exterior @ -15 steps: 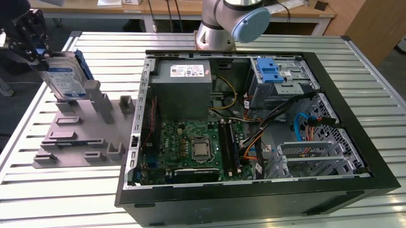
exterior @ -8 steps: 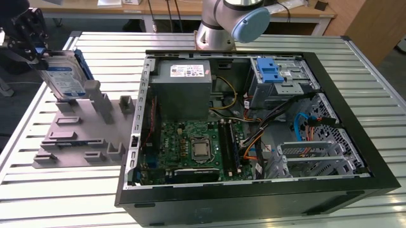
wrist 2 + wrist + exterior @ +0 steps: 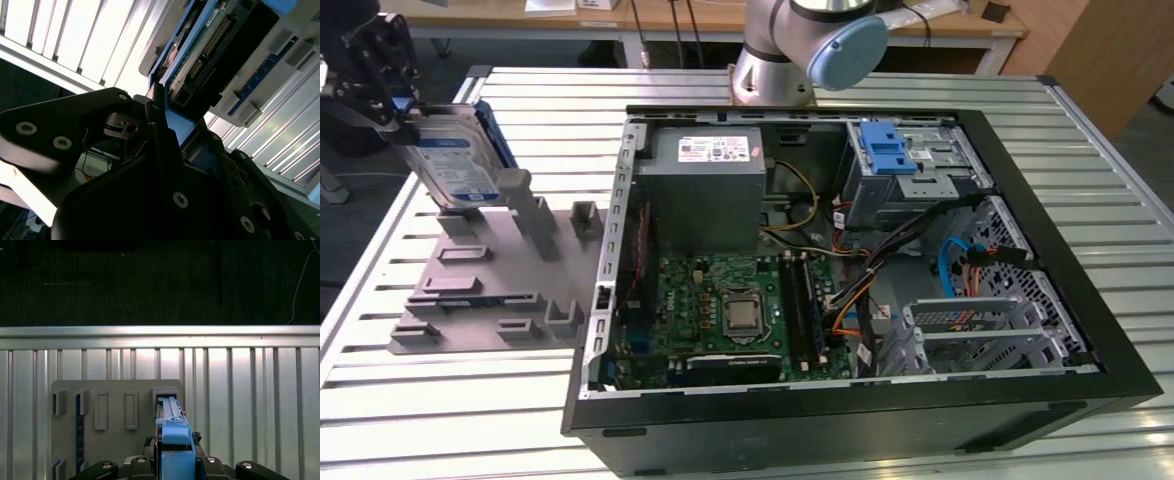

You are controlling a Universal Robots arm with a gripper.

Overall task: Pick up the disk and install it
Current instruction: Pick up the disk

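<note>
Exterior view shows the gripper (image 3: 400,105) with jaws clamped on the disk (image 3: 454,160) at its top edge. It stands upright, long axis vertical, straight under the jaws at the grey holder (image 3: 480,290). The open case (image 3: 854,400) lies to the exterior view's right.

Upright disk (image 3: 454,165) between the jaws

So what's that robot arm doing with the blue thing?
The robot arm is gripping the disk by its top edge with its pincer. It holds the disk upright, right at a slot in the grey holder beside the open computer case. The disk isn't in the computer yet.
</note>
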